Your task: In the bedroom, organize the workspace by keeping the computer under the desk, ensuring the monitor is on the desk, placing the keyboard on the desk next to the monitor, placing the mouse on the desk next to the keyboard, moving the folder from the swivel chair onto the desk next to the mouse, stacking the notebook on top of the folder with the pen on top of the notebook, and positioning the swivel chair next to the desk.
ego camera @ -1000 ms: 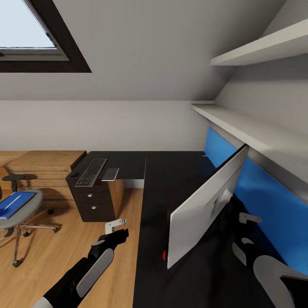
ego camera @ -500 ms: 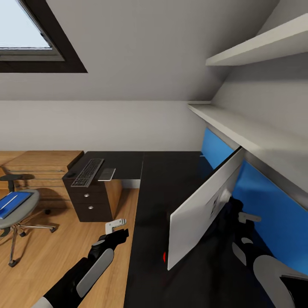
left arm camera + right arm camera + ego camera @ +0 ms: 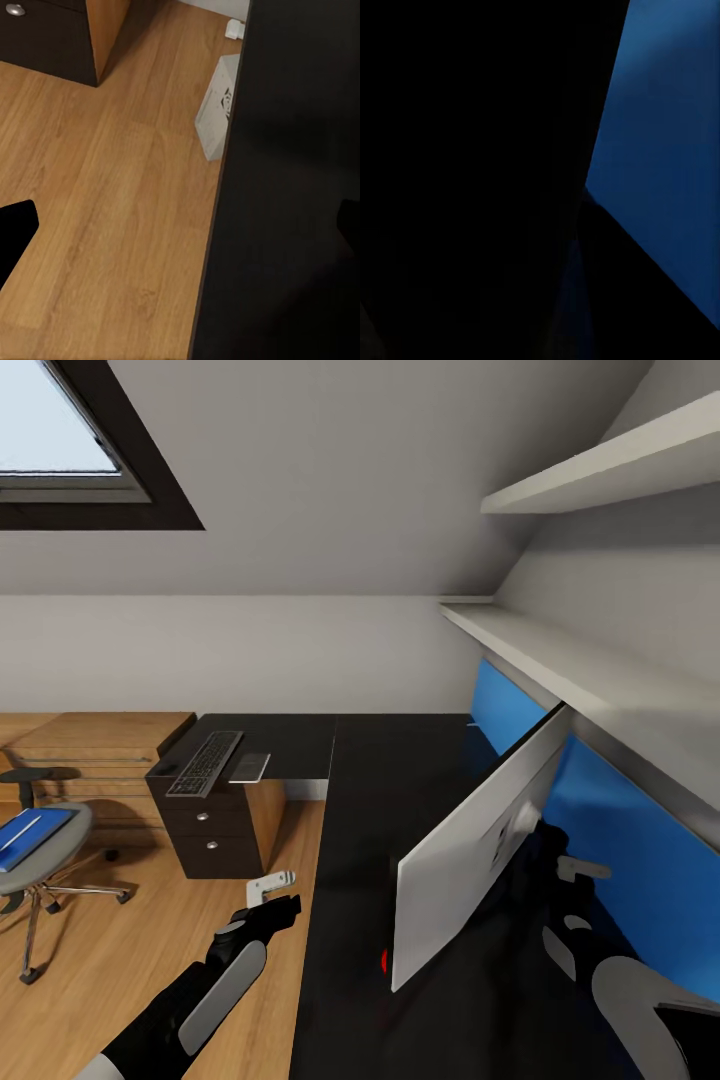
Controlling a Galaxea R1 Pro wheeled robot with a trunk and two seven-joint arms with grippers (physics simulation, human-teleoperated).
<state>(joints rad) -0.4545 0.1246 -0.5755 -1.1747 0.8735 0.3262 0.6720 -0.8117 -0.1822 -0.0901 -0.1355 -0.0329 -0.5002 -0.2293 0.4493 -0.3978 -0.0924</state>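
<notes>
The left tool (image 3: pixel 268 887) is held low, fingers apart, beside the glossy black counter (image 3: pixel 400 780); the right tool's (image 3: pixel 570 895) state cannot be told behind the flat monitor (image 3: pixel 475 840).

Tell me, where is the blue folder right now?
In the head view, the folder lies on the swivel chair's grey seat at far left, on the wood floor beside the desk's black drawers.

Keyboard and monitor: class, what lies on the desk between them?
In the head view, only bare black desk top lies between the keyboard and the monitor; a small grey flat item sits beside the keyboard.
</notes>
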